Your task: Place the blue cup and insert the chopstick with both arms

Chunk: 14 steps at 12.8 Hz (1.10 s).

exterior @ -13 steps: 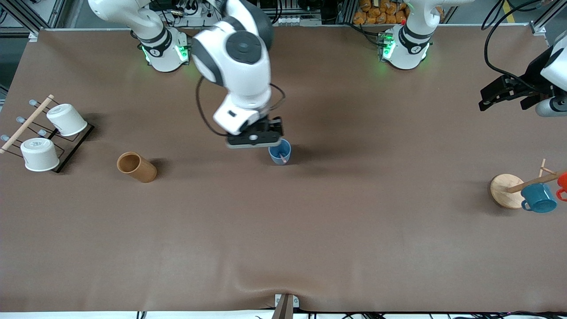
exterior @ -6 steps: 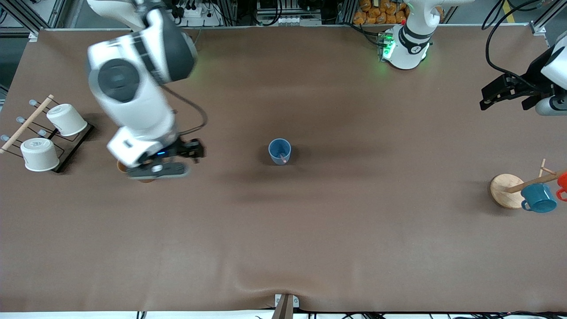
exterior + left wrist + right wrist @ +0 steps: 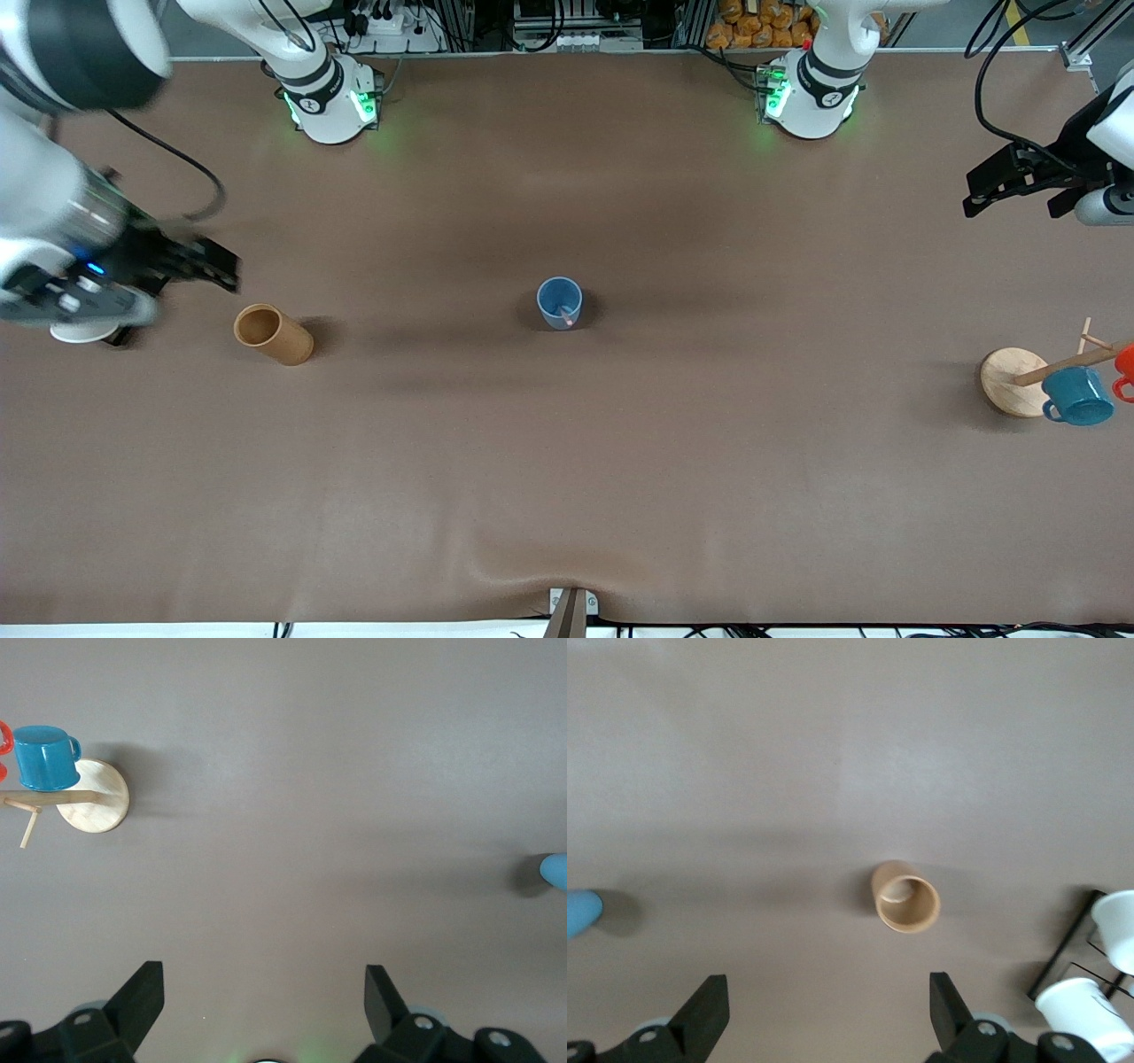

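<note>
The blue cup [image 3: 559, 302] stands upright at the table's middle. The pale-pink chopstick [image 3: 565, 314] leans inside it, only its upper end showing. My right gripper [image 3: 220, 264] is open and empty, up in the air over the right arm's end of the table, beside the brown cylinder [image 3: 272, 334]. Its wrist view shows the open gripper [image 3: 828, 1010], the cylinder [image 3: 906, 899] and the cup's edge [image 3: 580, 911]. My left gripper [image 3: 976, 197] waits open and empty over the left arm's end; in its wrist view [image 3: 263, 992] the cup's edge [image 3: 556, 873] shows.
A black wire rack with white cups [image 3: 1116, 917] lies at the right arm's end, mostly hidden under the right arm in the front view. A wooden mug rack [image 3: 1013, 381] with a teal mug [image 3: 1078, 395] and a red mug stands at the left arm's end.
My right gripper swung away from above the blue cup toward the right arm's end of the table, past the brown cylinder. The chopstick stays in the cup. The left arm hardly moved.
</note>
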Each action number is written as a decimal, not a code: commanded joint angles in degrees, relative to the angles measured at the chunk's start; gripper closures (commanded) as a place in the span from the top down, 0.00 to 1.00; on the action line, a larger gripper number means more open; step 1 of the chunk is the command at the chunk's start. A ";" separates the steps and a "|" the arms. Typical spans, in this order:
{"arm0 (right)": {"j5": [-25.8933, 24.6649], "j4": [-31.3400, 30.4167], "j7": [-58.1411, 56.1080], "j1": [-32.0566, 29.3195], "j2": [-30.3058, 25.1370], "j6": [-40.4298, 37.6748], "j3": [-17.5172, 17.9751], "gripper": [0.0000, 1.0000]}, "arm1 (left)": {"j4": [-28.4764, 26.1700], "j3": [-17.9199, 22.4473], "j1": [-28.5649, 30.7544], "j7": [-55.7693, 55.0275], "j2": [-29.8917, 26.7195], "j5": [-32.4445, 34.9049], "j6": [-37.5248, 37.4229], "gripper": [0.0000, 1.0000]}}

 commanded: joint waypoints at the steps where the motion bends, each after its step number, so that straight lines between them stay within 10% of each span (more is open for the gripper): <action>1: 0.79 -5.18 -4.78 -2.85 -5.69 -3.01 -0.16 1.00 | -0.52 0.00 0.24 0.87 -1.04 0.03 -0.24 1.00; 14: 1.14 1.16 -0.48 -4.42 -4.90 -9.88 -0.79 1.00 | 0.89 0.53 2.52 2.98 -0.52 -1.82 -1.47 1.00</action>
